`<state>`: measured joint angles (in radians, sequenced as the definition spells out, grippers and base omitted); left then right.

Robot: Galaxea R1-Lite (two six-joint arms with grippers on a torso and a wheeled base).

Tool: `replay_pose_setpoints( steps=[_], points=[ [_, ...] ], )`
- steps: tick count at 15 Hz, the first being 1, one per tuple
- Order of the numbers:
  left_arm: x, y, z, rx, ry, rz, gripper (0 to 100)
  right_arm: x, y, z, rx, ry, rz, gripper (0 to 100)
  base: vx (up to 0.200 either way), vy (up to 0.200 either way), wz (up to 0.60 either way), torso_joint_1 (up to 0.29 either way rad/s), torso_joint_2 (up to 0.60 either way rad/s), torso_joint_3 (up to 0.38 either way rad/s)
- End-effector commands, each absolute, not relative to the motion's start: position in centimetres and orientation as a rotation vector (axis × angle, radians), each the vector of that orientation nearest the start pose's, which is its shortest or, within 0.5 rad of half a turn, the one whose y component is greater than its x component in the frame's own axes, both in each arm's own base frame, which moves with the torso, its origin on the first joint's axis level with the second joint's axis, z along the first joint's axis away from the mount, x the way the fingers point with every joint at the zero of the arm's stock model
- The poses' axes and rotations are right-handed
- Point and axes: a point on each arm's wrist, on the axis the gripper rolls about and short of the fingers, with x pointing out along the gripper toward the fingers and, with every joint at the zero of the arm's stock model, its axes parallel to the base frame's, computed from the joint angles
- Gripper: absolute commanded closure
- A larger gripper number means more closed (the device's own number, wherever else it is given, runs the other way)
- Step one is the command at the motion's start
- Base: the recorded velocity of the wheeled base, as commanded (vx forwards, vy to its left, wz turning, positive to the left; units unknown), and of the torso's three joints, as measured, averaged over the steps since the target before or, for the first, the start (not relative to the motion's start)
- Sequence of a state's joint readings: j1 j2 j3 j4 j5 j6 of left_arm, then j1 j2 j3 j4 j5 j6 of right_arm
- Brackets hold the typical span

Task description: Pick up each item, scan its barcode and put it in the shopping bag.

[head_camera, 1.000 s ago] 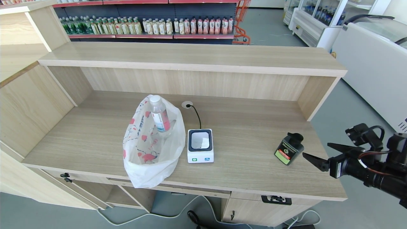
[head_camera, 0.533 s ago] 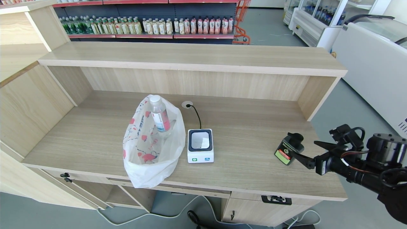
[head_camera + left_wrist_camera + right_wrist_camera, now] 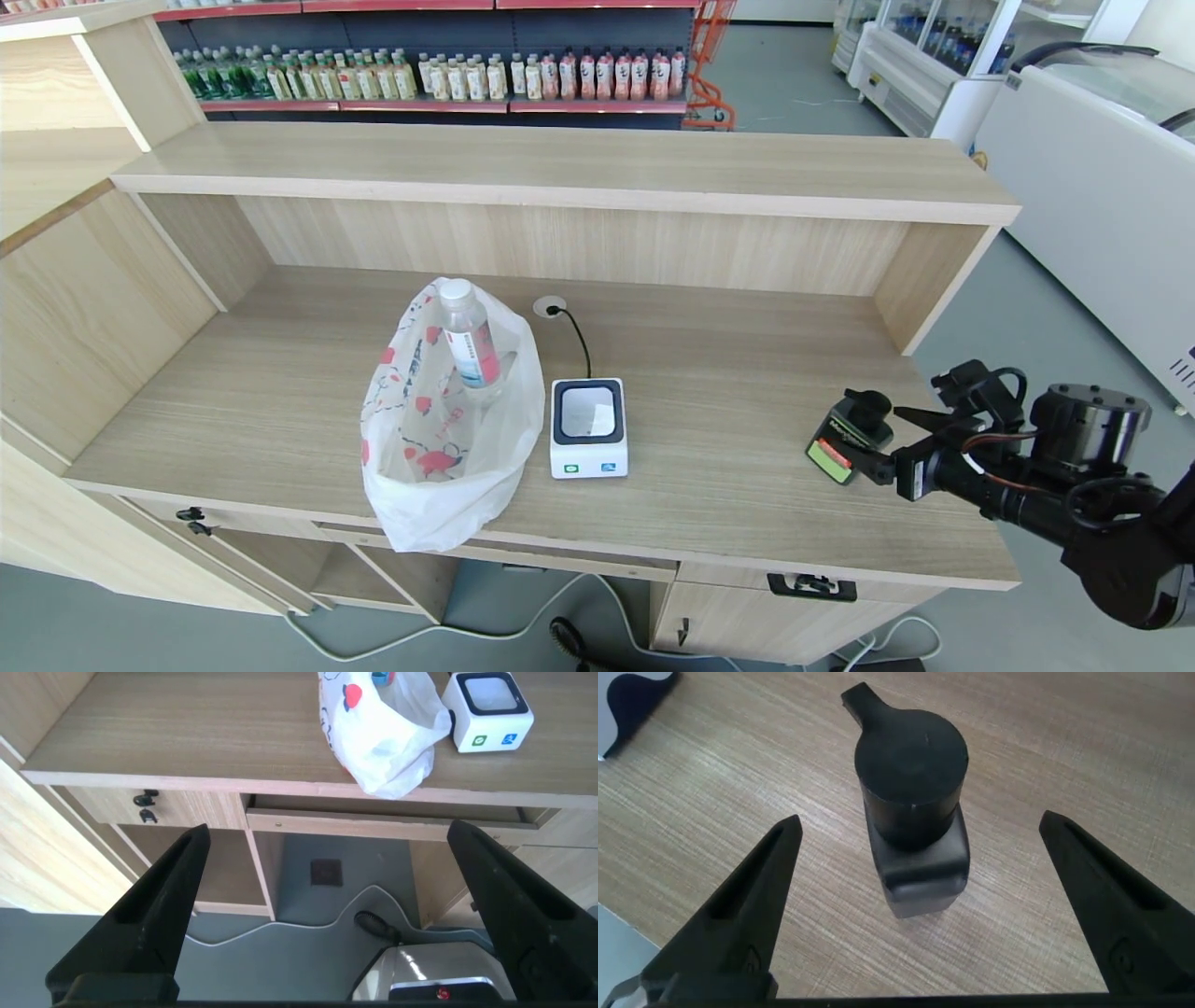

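Obs., checkout counter: we note one item outside the bag, a small dark bottle with a black cap and a green-and-red label. It stands near the counter's right end, well apart from the scanner.

Right gripper: fingers spread wide, level with the dark bottle. In the right wrist view the bottle sits between the two fingers, with bare counter showing on each side, so no contact.

Left gripper: fingers spread, holding nothing. It is high, in front of the counter's near edge, with the drawer front and the floor cable beyond it.

Shopping bag: white with red print, mouth open, at the counter's front edge left of centre. A water bottle with a white cap stands inside it, neck above the rim.

The scanner is just beside the bag on its right, window facing up; its black cable runs back to a grommet
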<state>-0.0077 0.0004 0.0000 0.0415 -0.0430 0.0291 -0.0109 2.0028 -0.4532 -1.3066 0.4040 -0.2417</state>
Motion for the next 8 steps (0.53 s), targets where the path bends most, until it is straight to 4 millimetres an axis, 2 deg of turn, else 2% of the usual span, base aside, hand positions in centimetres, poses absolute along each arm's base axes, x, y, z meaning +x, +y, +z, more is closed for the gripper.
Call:
replay_pose_setpoints(
  steps=[1,8],
  points=[
    [-2.3,-0.1,7.1,0.028,0.041,-0.051,0,30.7,0.8,7.2,-0.189,0.195,0.426,0,0.000,0.000,0.00,0.000,0.00,0.000],
    [-2.3,-0.1,7.1,0.028,0.041,-0.051,0,32.6,0.8,6.6,-0.195,0.181,0.425,0,0.000,0.000,0.00,0.000,0.00,0.000]
  ],
)
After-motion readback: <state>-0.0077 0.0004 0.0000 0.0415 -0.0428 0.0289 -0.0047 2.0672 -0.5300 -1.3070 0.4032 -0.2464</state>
